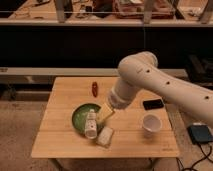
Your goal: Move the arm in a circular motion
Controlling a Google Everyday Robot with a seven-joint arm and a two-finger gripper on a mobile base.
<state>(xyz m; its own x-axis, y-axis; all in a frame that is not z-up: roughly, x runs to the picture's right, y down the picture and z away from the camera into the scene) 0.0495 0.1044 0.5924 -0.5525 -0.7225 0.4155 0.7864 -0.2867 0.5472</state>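
Note:
The thick cream-white arm (pixel 160 82) with small dark dots reaches in from the right, bends at a rounded elbow (pixel 137 65) and slopes down to the left over the wooden table (pixel 60 140). Its gripper (pixel 106 113), the pale yellowish tip, hangs just above the right rim of a green bowl (pixel 80 117). A white bottle (pixel 90 124) lies across that bowl, just left of the tip.
A small red object (pixel 94 88) lies at the table's back. A white packet (pixel 105 136) lies in front of the bowl. A white cup (pixel 150 124) and a black phone (pixel 153 104) sit at the right. A dark counter runs behind.

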